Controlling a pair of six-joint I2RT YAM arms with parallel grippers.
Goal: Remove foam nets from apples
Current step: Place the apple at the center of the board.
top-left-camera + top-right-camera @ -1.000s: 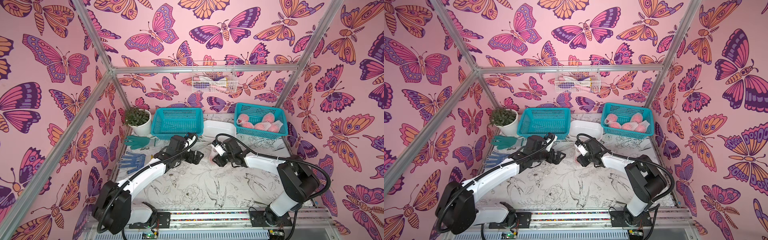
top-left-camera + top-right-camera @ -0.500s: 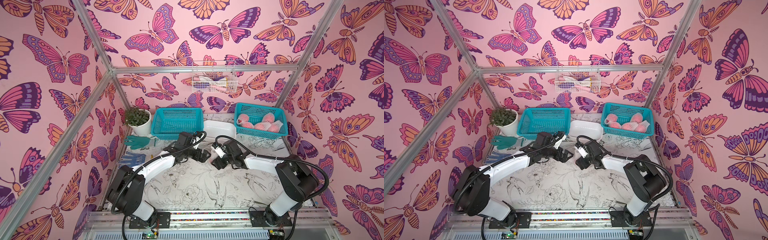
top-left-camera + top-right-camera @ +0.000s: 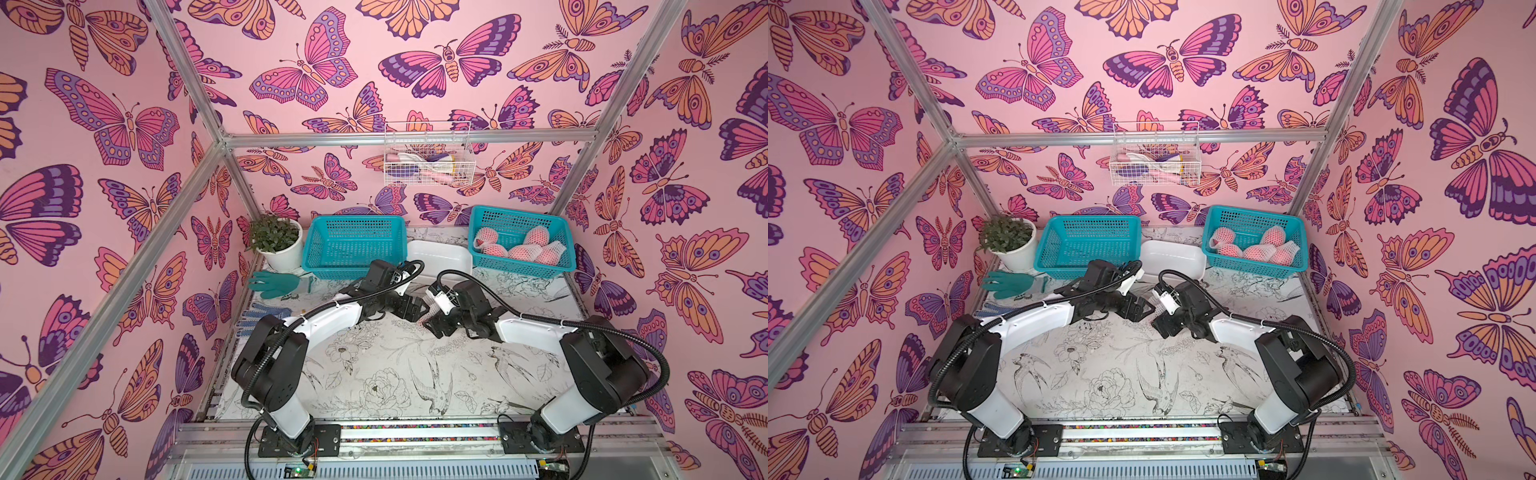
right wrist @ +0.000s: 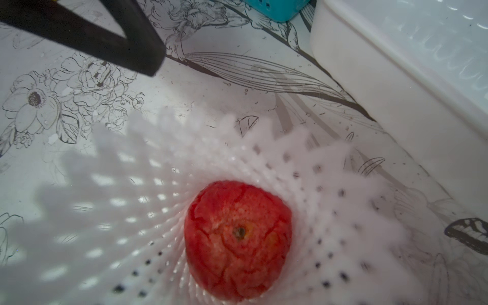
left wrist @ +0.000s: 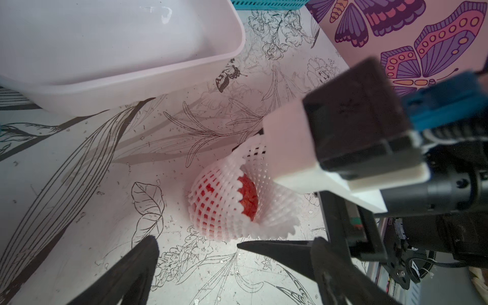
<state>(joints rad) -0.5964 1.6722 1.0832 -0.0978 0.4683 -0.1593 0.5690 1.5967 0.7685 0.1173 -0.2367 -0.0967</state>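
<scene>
One red apple (image 4: 237, 237) lies on the table, partly inside a white foam net (image 5: 216, 206) whose flared mouth (image 4: 343, 198) faces my right gripper (image 3: 434, 324). That gripper is open, its jaws on either side of the net and hidden by mesh in its wrist view. One of its dark fingers (image 5: 340, 224) shows beside the net. My left gripper (image 5: 195, 248) is open and holds nothing, close beside the net's closed end and apart from it. Several more netted apples (image 3: 538, 235) lie in the right teal basket (image 3: 523, 270).
An empty teal basket (image 3: 353, 266) and a white tub (image 3: 440, 257) stand just behind the grippers. A potted plant (image 3: 276, 241), a green glove (image 3: 274, 284) and a blue dotted glove (image 3: 266, 311) lie at the left. A wire basket (image 3: 424, 162) hangs on the back wall.
My left arm has swung right, bringing its gripper up to the netted apple. The right gripper's jaws have spread wider on either side of the net.
</scene>
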